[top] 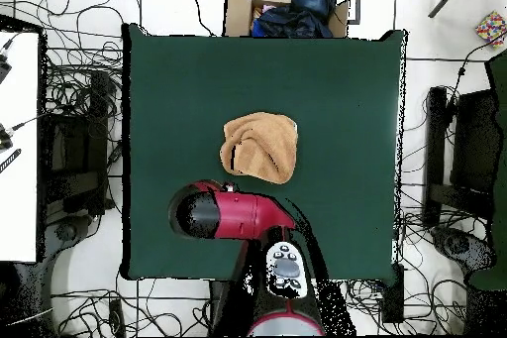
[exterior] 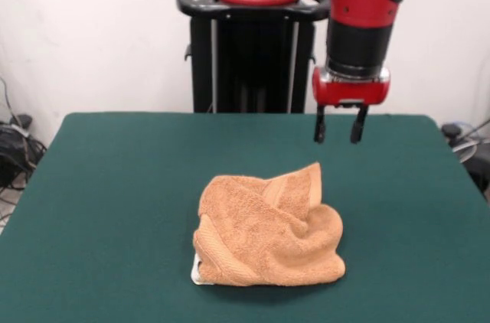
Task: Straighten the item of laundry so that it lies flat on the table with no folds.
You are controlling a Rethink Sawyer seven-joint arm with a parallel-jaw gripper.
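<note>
My black two-fingered gripper [exterior: 338, 125] hangs open and empty above the dark green felt table [exterior: 115, 185], behind the crumpled orange-tan terry towel [exterior: 268, 227].

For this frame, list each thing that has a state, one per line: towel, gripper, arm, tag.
towel: crumpled in a folded heap on the table, not flat
gripper: open, empty, hanging above the table behind the towel, not touching it
arm: reaching out over the table, clear of the towel
white tag: peeking out at the towel's lower left corner
</note>
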